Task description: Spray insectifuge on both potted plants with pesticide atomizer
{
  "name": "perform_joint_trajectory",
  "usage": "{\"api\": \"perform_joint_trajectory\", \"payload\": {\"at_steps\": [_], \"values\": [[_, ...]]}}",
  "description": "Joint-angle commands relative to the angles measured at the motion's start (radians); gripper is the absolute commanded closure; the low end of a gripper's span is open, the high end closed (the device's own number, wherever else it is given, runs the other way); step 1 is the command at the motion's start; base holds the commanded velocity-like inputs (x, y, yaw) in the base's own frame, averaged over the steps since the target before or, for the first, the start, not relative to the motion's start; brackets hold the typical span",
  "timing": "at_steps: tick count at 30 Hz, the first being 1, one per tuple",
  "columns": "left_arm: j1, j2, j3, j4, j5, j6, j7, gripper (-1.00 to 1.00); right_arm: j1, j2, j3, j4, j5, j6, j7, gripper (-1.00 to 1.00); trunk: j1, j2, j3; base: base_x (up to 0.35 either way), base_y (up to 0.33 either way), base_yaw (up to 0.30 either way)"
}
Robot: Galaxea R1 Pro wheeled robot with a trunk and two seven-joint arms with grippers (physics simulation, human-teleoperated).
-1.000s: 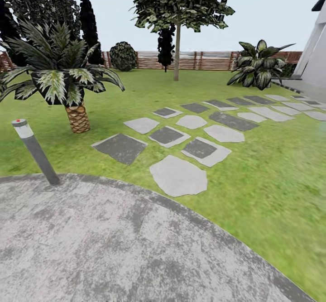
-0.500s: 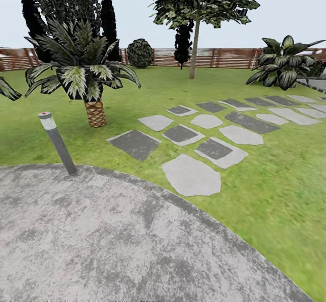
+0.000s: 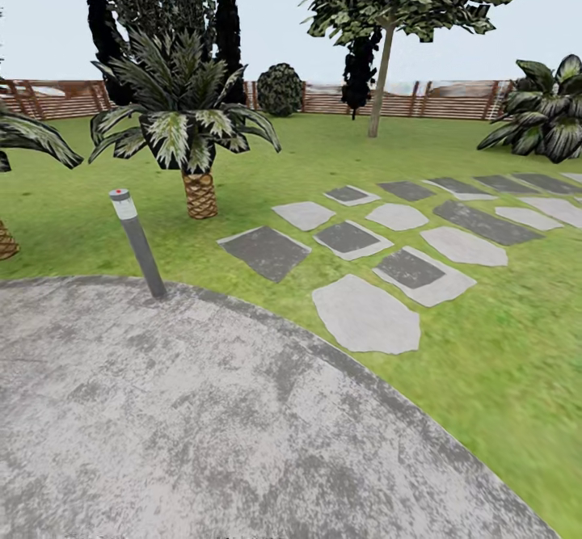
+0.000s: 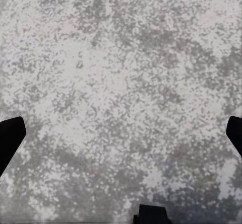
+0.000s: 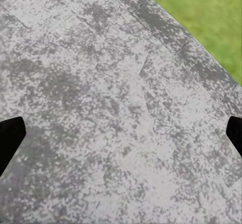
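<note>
The head view looks across the garden's lawn from the round mottled grey stone patio, whose curved edge runs from the left side down to the lower right. 1 slanted grey bollard light with a red dot on its cap stands at the patio's rim. Beyond it grows 1 full palm with a woven-looking trunk, and part of a 2nd palm shows at the left edge. About 13 flat stepping stones, some pale and some dark, lead away across the grass toward the right. 1 slim-trunked tree rises near the brown slatted fence, with 1 round bush and tall dark conifers along it, and 1 broad-leaved shrub at the right.

The left gripper hangs over the patio with its 2 dark fingertips spread wide and nothing between them. The right gripper is likewise spread wide and empty, above the patio near its grass edge.
</note>
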Motion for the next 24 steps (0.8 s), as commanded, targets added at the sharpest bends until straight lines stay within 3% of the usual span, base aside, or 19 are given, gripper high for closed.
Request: {"api": "perform_joint_trajectory", "payload": {"at_steps": [1,24], "values": [[-0.001,-0.001,0.002,0.001,0.000,-0.003,0.001,-1.00,0.000,0.000,-0.001,0.000,0.001,-0.003,-0.001,-1.00,0.000,0.000,-0.002,0.000,0.000,0.231],[-0.001,0.000,0.002,0.001,-0.002,-0.003,0.001,-1.00,0.000,0.000,-0.007,-0.001,-0.002,-0.005,-0.012,-1.00,0.000,0.000,-0.023,0.000,0.000,0.237]]}}
